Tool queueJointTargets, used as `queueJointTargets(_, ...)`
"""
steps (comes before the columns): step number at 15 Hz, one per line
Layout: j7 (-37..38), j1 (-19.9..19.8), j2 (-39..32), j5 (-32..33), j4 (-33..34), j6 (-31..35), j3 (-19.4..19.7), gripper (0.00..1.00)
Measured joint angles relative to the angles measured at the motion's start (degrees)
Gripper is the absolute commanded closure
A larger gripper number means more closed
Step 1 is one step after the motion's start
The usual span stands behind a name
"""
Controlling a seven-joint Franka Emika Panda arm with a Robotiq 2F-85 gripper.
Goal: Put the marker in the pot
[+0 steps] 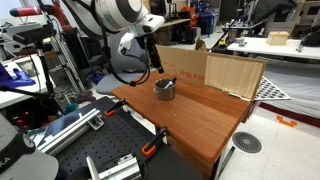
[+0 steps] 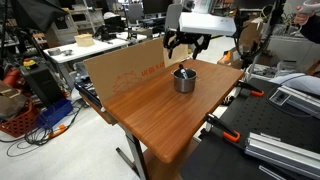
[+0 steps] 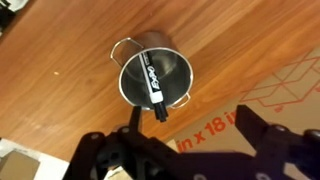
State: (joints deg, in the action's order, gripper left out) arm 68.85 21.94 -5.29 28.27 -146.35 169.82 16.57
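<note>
Marker (image 3: 155, 86): I see it inside the pot (image 3: 186, 68), leaning, with its upper end sticking up over the rim on the side nearest the wrist camera.
Table (image 1: 205, 118): brown wooden top; in both exterior views the pot is the only thing standing out on the open wood.
Cardboard box (image 2: 118, 70): flattened brown sheet standing upright along the table's far edge. In the wrist view its red printed lettering lies just beside the pot.
Arm (image 1: 112, 14): white Panda links reach in over the table and end above the pot.
Gripper (image 3: 190, 135): spread wide, with nothing between the fingers. Both dark fingers come in at the bottom of the wrist view, one on either side of the pot's near rim. In an exterior view (image 2: 186, 52) it hangs above the pot and does not touch it.
Pot, detail: grey metal, round, straight-sided, upright on the wood near the cardboard, with a thin wire handle on each of two opposite sides. The inside is shiny and holds nothing that I can see but the marker.
Marker, detail: black body with white lettering along it, lying slantwise across the pot's inside. I can see from the exterior views that it stands a little above the rim.
</note>
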Motion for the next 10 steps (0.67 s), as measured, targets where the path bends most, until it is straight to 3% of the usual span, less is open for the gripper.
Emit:
queueJointTargets(3, -8.55, -0.24, 5.73, -10.64, -0.15, -5.34, -1.97, 0.0)
queueJointTargets(5, -12.77, -3.83, 9.02, -15.95, 0.71, -9.68, -5.42, 0.0)
queueJointTargets(7, -14.78, -6.32, 10.7, -18.27, 1.08, -12.41, -7.76, 0.0)
queueJointTargets(10, -14.86, -6.67, 10.71, -18.57, 0.84, -12.75, -8.45, 0.0)
